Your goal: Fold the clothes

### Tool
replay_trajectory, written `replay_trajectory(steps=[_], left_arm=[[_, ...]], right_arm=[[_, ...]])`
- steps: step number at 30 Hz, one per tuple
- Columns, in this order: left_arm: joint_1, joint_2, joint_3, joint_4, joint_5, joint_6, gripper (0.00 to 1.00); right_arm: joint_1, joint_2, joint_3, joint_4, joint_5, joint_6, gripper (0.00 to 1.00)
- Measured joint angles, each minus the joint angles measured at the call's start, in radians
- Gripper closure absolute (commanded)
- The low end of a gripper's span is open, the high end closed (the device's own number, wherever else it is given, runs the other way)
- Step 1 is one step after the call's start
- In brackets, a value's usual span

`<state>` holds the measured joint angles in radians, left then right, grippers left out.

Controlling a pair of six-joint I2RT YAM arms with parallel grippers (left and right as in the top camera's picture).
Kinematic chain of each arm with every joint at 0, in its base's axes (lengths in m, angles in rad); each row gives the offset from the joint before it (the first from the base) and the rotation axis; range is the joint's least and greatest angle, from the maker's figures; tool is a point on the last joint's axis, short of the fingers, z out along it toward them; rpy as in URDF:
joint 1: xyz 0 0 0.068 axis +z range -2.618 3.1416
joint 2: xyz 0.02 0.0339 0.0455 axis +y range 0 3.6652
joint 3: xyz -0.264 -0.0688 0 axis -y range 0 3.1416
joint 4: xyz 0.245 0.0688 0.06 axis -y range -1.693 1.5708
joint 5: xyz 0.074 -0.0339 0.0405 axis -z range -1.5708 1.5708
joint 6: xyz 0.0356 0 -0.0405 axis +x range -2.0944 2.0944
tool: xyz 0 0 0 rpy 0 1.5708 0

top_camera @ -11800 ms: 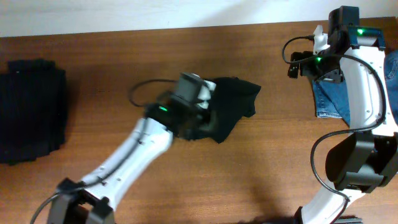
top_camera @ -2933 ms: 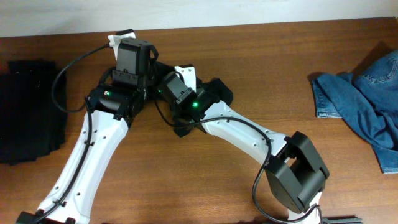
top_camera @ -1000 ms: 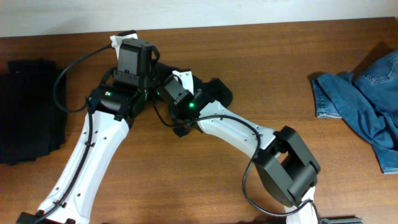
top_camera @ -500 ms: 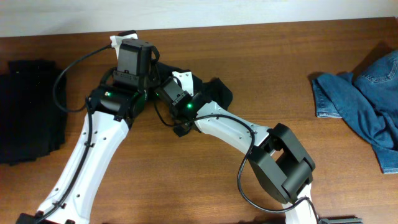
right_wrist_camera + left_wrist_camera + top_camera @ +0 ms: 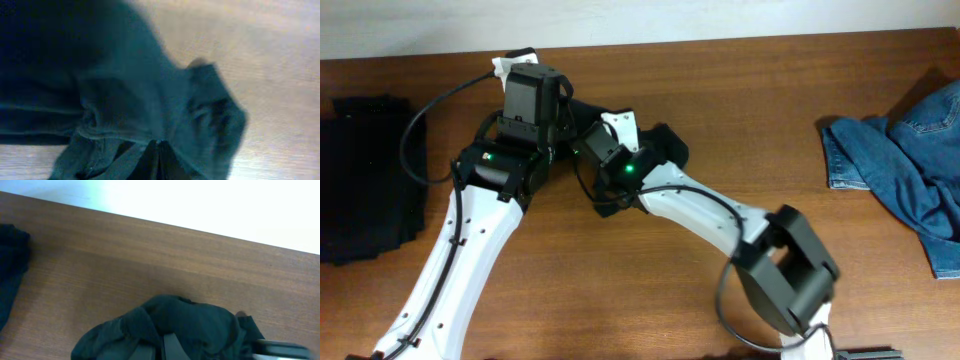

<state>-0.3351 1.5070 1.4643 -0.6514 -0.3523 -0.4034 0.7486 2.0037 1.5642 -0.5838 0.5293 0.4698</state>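
A crumpled black garment (image 5: 667, 146) hangs from my left gripper over the back middle of the wooden table (image 5: 750, 100), mostly covered by both wrists. In the left wrist view the garment (image 5: 190, 322) bunches up in front of my left gripper (image 5: 167, 351), whose fingers are shut on a fold of it. My right gripper (image 5: 157, 159) is shut in front of the same garment (image 5: 125, 100), its fingertips pressed together. The two grippers sit close side by side over the garment. A pile of black clothes (image 5: 370, 180) lies at the far left.
Blue jeans (image 5: 910, 160) lie crumpled at the right edge of the table. The right arm (image 5: 720, 220) stretches diagonally across the middle of the table. A pale wall (image 5: 620, 20) runs along the back edge.
My right gripper has shut in front of the black garment, and its elbow has shifted a little. The left arm has risen and moved back and to the left, and its gripper has shut.
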Motion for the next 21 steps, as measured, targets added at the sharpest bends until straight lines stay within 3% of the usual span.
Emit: replay_trajectory(steps=[5,6,8,11,21], left_arm=[[0.004,-0.004,0.0,-0.004,-0.003,0.0,0.98],[0.003,-0.004,0.0,-0.005,-0.003,0.0,0.98],[-0.001,-0.004,0.0,-0.006,-0.003,0.001,0.98],[0.0,-0.004,0.0,-0.008,-0.003,0.004,0.99],[0.005,-0.004,0.0,-0.009,0.004,0.008,0.98]], right_arm=[[0.0,-0.089,0.002,-0.011,0.001,-0.008,0.93],[0.0,-0.094,0.003,-0.01,-0.012,-0.007,0.86],[0.0,-0.093,0.003,-0.009,-0.044,-0.007,0.48],[0.0,-0.082,0.003,0.002,-0.089,-0.013,0.29],[-0.016,-0.01,0.002,0.084,-0.146,-0.002,0.25]])
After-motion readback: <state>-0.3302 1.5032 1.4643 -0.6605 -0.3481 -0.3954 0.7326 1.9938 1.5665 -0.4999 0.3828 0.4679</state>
